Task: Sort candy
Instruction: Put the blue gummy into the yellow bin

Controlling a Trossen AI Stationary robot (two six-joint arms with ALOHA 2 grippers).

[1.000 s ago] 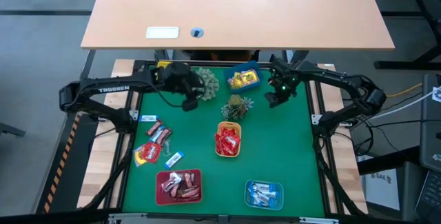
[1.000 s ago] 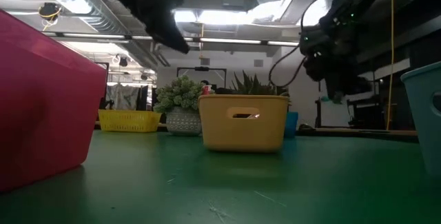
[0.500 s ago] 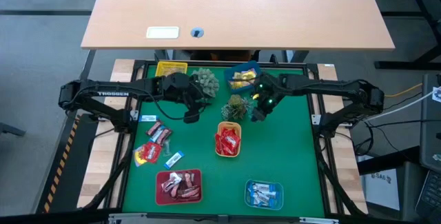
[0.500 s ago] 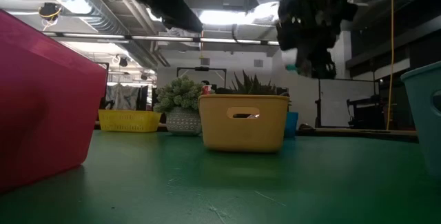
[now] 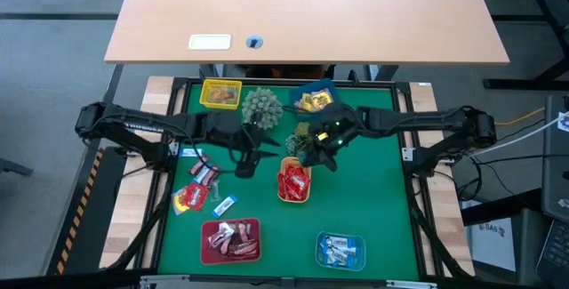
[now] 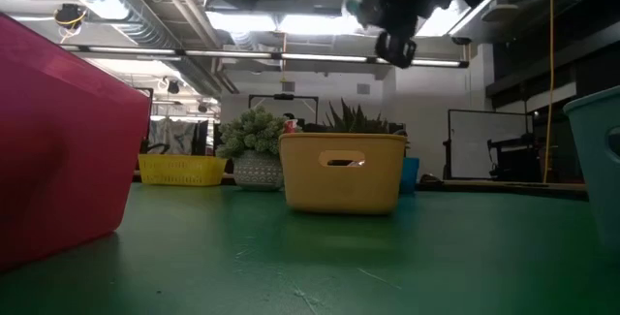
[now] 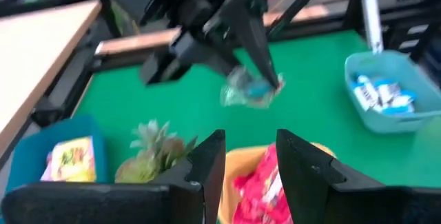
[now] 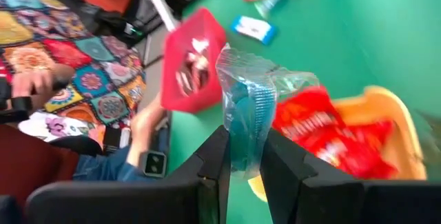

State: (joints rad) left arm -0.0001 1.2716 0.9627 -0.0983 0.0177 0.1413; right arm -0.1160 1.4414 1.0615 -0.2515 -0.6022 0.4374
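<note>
High view: I am holding the right end effector (image 5: 313, 154) over the middle of the green bench (image 5: 373, 200), just beside the yellow tray (image 5: 295, 181) of red candy (image 5: 294, 182); the left end effector (image 5: 245, 163) is hovering near, across the tray.
Low view: both arms are hanging dark above the yellow tray (image 6: 342, 172).
Left wrist view: my left fingers (image 7: 207, 158) are standing narrowly apart, empty, facing the pale blue sweet (image 7: 249, 92).
Right wrist view: my right fingers (image 8: 215, 156) are pinching the pale blue sweet (image 8: 248, 114) by its crinkly wrapper.
Handling: I am judging it light, soft and slippery; the wrapper's middle is gripping best.
</note>
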